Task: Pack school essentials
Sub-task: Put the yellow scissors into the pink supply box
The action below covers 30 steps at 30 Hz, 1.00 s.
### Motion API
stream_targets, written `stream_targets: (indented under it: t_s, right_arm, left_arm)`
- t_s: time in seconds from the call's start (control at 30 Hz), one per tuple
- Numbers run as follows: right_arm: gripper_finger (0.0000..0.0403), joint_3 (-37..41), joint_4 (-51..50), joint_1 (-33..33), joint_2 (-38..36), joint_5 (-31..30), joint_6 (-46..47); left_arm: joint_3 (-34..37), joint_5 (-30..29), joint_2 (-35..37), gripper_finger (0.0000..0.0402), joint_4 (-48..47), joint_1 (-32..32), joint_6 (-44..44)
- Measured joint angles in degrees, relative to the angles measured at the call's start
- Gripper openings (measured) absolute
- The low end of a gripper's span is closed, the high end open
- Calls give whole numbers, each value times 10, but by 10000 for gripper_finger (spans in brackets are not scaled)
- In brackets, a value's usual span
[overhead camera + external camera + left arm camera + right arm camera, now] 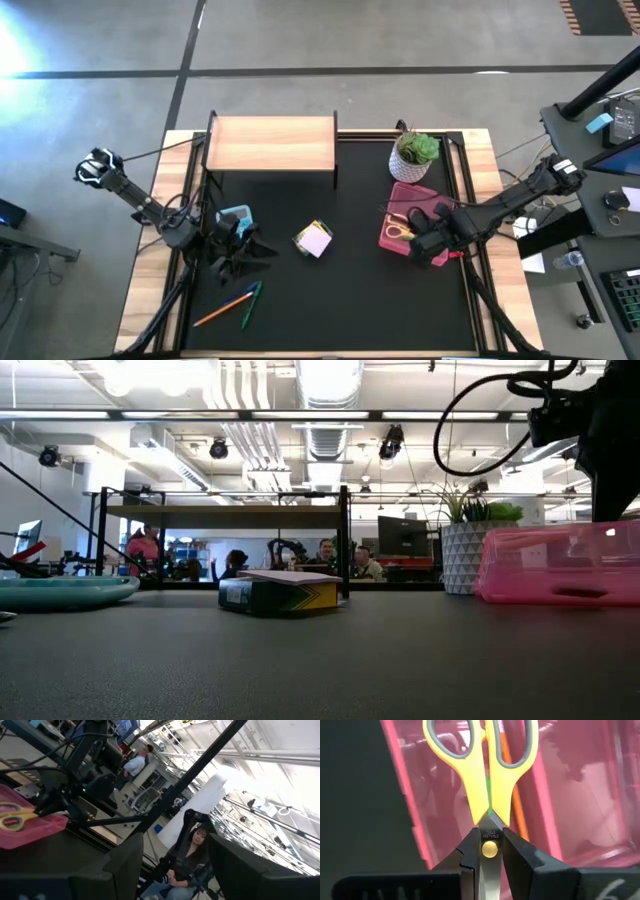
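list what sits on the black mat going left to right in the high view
left gripper beside a small blue item → orange pencil and pens → sticky-note block → pink case with the yellow-handled scissors, right gripper over it. The potted plant stands behind the case.

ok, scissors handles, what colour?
Yellow with grey inner loops on the scissors, clearest in the right wrist view, held by the right gripper.

Yellow-handled scissors (490,795) over pink case (405,228); sticky-note block (314,240) mid-mat; pens (232,304) near front edge.
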<state>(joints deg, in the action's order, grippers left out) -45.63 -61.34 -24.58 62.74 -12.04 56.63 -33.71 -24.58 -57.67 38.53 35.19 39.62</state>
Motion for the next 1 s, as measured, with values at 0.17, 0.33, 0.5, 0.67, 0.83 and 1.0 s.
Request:
stream_targets:
  t_s: [0.17, 0.33, 0.5, 0.67, 0.83, 1.0]
  right_arm:
    - [54, 1, 10, 0, 0, 2, -17]
    - [54, 6, 17, 0, 0, 2, -17]
    - [54, 11, 23, 0, 2, 5, -16]
    - [54, 11, 25, 0, 2, 20, -20]
    - [54, 12, 37, 0, 5, 22, -21]
    - [54, 12, 40, 0, 14, 24, -16]
  left_arm:
    - [1, 0, 1, 205, 0, -3, 0]
    - [1, 0, 1, 205, 0, -3, 0]
    - [1, 0, 2, 205, 0, -4, 0]
    - [2, 0, 3, 205, -1, -4, 0]
    - [2, 0, 4, 205, 0, -4, 0]
    - [3, 0, 4, 205, 0, -4, 0]
